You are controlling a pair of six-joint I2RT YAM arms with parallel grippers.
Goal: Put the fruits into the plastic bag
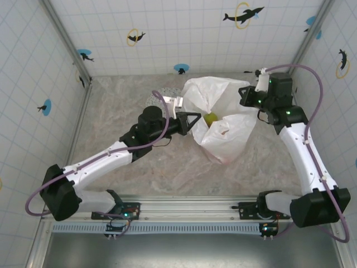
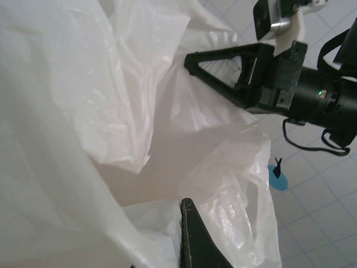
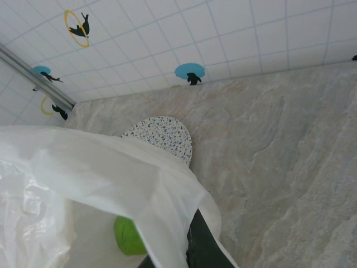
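The white plastic bag (image 1: 223, 131) lies crumpled mid-table, its mouth held apart. A green round fruit (image 1: 211, 119) sits inside the opening and also shows under the film as the green fruit (image 3: 128, 237). A faint reddish patch (image 1: 226, 159) shows through the bag's near end. My left gripper (image 1: 196, 119) is at the bag's left rim and shut on the film, as the left gripper (image 2: 187, 223) shows. My right gripper (image 1: 249, 104) holds the right rim, shut on the bag (image 3: 100, 184). From the left wrist, the right gripper (image 2: 192, 62) reaches in above the bag (image 2: 83, 111).
A round grey speckled plate (image 1: 153, 101) lies behind the left wrist, close to the bag, and is seen again as the plate (image 3: 162, 137). Marbled tabletop (image 1: 167, 167) stretches in front of the bag. Tiled walls enclose the back and both sides.
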